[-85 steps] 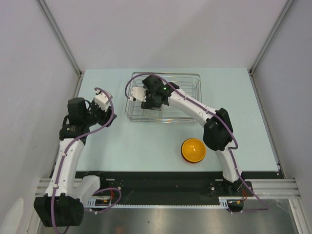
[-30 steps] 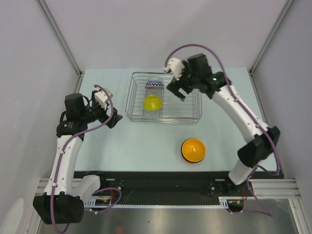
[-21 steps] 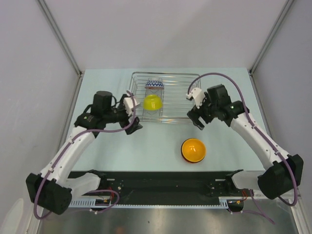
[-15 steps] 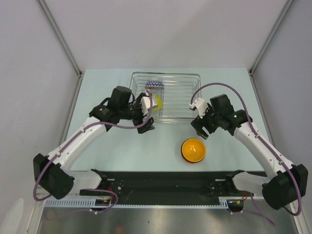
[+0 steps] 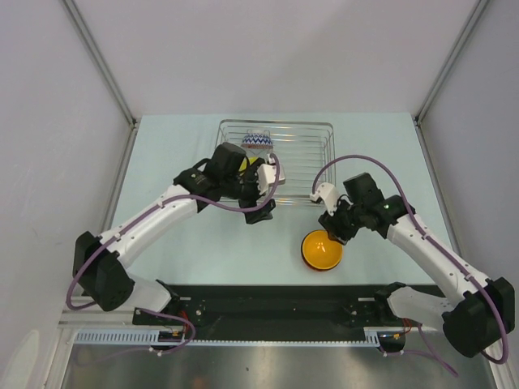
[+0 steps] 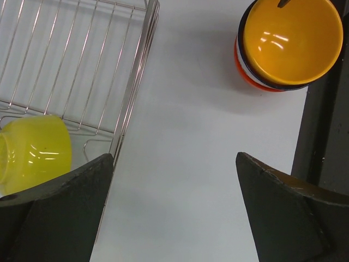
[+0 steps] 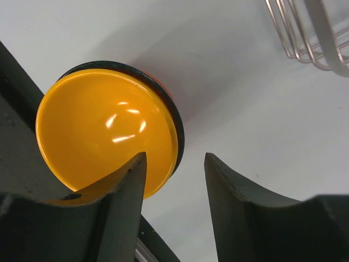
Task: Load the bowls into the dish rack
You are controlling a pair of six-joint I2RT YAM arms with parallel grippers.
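Note:
An orange bowl (image 5: pixel 322 250) tops a stack near the table's front, with a dark-rimmed bowl and a red bowl (image 6: pixel 246 76) under it. The wire dish rack (image 5: pixel 312 159) holds a zigzag bowl (image 5: pixel 257 140) and a lime-yellow bowl (image 6: pixel 36 153) lying on its side. My right gripper (image 7: pixel 175 158) straddles the orange bowl's (image 7: pixel 103 131) back right rim, one finger over the inside and one outside, jaws still apart. My left gripper (image 6: pixel 174 158) hangs wide open over bare table just in front of the rack's edge (image 6: pixel 137 82), holding nothing.
The black base rail (image 5: pixel 268 296) runs along the table's near edge, close to the bowl stack. The left arm's wrist covers the rack's front left corner in the top view. A rack corner (image 7: pixel 305 38) shows at the upper right of the right wrist view.
The left arm has swung from the table's left side to the rack's front. The right arm came down from the rack to the orange bowl, and its jaws have narrowed.

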